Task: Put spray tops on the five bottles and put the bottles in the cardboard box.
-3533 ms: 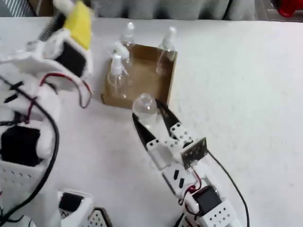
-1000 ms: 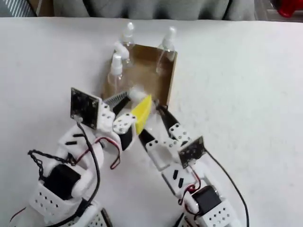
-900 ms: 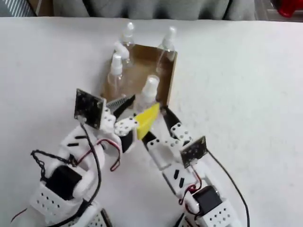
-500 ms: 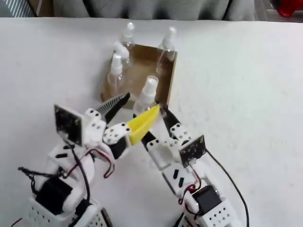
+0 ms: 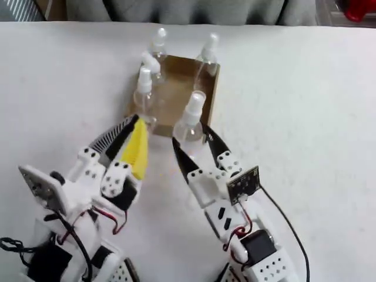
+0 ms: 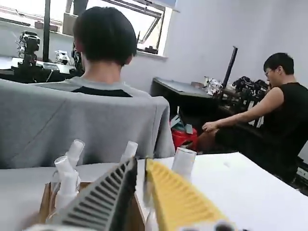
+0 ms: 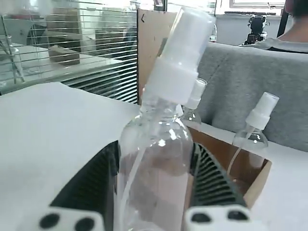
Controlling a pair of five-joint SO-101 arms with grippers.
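Note:
My right gripper point(image 5: 192, 138) is shut on a clear bottle point(image 5: 189, 126) that stands upright just in front of the cardboard box point(image 5: 176, 97), a white spray top point(image 5: 195, 101) on its neck. In the right wrist view the bottle point(image 7: 156, 144) sits between the black fingers point(image 7: 98, 175), its spray top point(image 7: 180, 53) above them. Several capped bottles point(image 5: 144, 88) stand in the box. My left gripper point(image 5: 136, 122), one finger black and one yellow, is shut and holds nothing, to the left of the held bottle by the box's near left corner. The left wrist view has its fingertips point(image 6: 140, 169) close together.
White tabletop point(image 5: 294, 94) spreads open to the right of the box and to the left of it point(image 5: 59, 76). A grey cloth-covered edge point(image 5: 194, 10) runs along the far side. A red object point(image 5: 359, 9) sits at the far right corner.
The left gripper set a spray top on the bare bottle, let go, drew back to the left and shut. The right gripper has kept hold and shifted the bottle slightly to the right.

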